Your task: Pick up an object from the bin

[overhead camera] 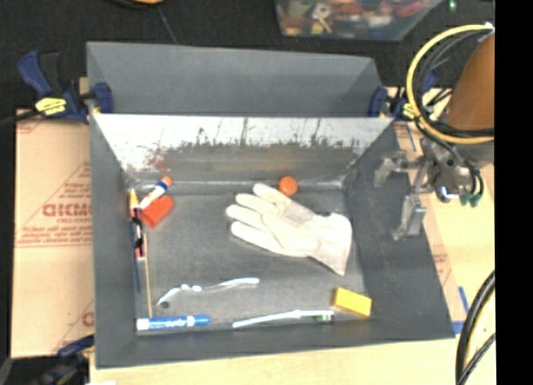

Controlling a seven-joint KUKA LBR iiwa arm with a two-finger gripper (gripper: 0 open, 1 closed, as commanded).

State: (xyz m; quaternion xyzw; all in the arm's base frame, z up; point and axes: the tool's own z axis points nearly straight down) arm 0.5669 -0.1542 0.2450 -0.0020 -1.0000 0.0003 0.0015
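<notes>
My hand (401, 198) hangs over the right wall of the bin (396, 292), right of frame; wide or narrow, I cannot tell. The white glove (291, 229) lies flat mid-frame, nearest, likely my easiest pick.

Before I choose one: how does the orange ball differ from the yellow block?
The orange ball is round; the yellow block is boxy. The ball is smaller than the block. The ball sits at the back, by the white glove; the block lies front right, apart from the glove. Both lie loose on the bin floor.
</notes>
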